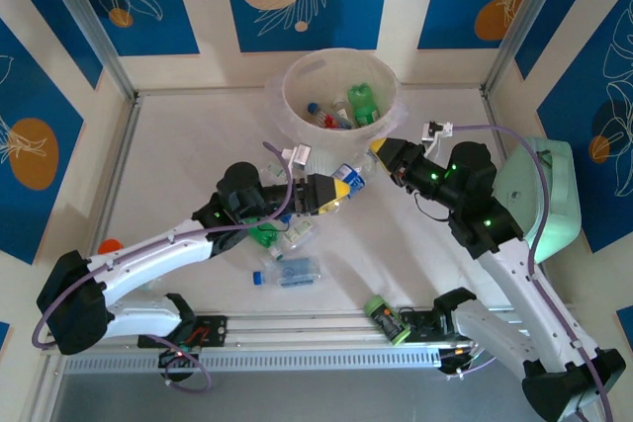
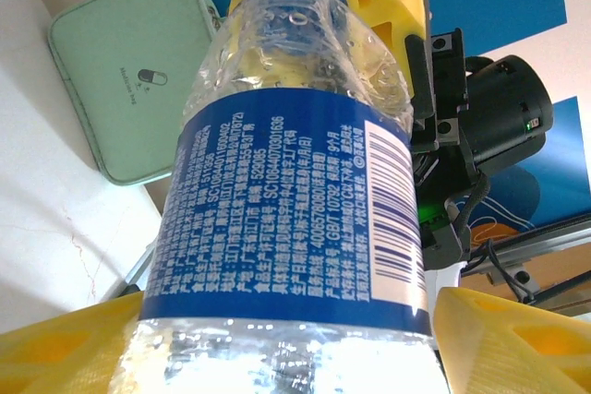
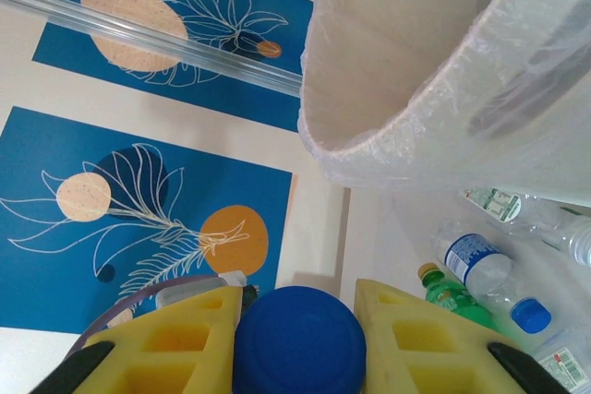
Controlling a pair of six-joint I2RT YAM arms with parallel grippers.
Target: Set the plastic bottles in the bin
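On the blue-label bottle (image 2: pixel 295 191) I'm pinching the stiff cap (image 3: pixel 295 348) with the right gripper (image 3: pixel 295 320); the left gripper (image 2: pixel 286 348) is straddling the light, likely crushable, slick body, can't tell if clamped

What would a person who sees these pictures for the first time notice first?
The clear bottle, held between both arms near the bin: the right pincer grips its blue cap, the left pincer clasps its body. The bin holds several bottles; loose bottles lie on the table.
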